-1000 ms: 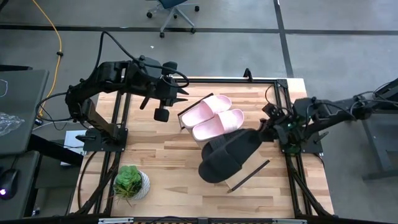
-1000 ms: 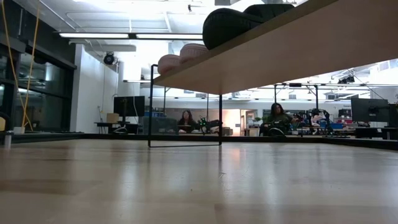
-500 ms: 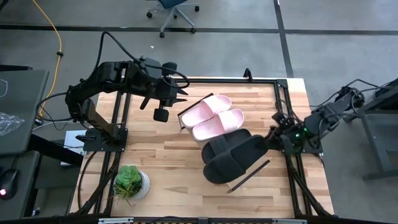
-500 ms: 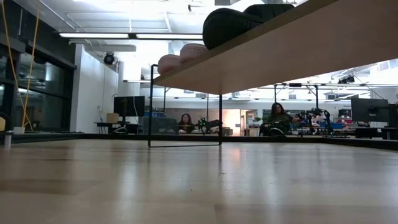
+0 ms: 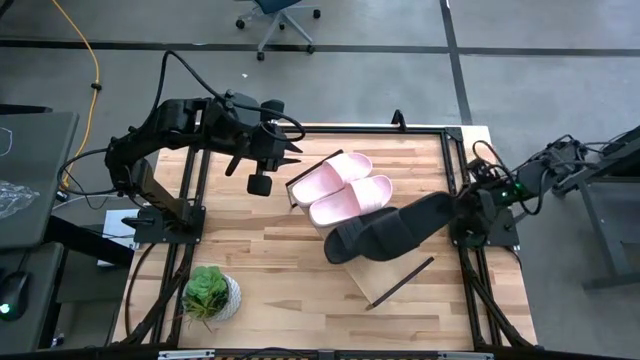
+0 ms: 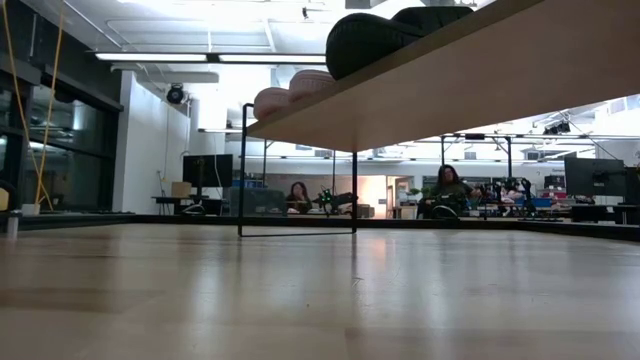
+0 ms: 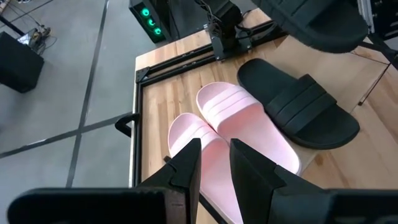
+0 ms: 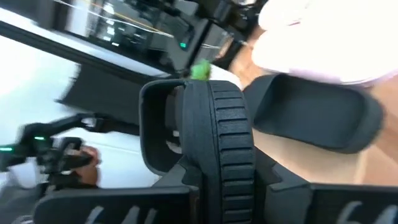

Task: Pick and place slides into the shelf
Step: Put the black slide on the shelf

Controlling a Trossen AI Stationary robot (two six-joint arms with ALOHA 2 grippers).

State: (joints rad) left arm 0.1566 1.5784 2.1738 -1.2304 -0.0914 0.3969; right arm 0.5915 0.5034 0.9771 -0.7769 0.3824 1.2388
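My right gripper (image 5: 452, 208) holds the second black slide (image 5: 405, 222) by its heel end, fingers closed on it, near the right edge of the table (image 5: 270, 270). The slide hangs tilted above the shelf (image 5: 385, 275), with its long axis pointing from my gripper toward the middle of the table. In the left wrist view the slide (image 7: 317, 25) shows in the air over the one already placed.

The first black slide (image 5: 350, 235) lies on the shelf, partly under the held one. Two pink slides (image 5: 345, 188) lie side by side just beyond it, touching each other. The free part of the shelf is on the near side of the first black slide, toward the dark end rim (image 5: 400, 283). So, I judge, the held slide must go down there, parallel to the others. My right arm is the nearer one for this.

What stands in the way is the first black slide: if I lower too early, the toe lands on its strap.

My left gripper (image 5: 285, 150) waits above the far left part of the table, fingers (image 7: 186, 167) narrow and empty. A small plant (image 5: 210, 292) stands at the near left corner, well apart.
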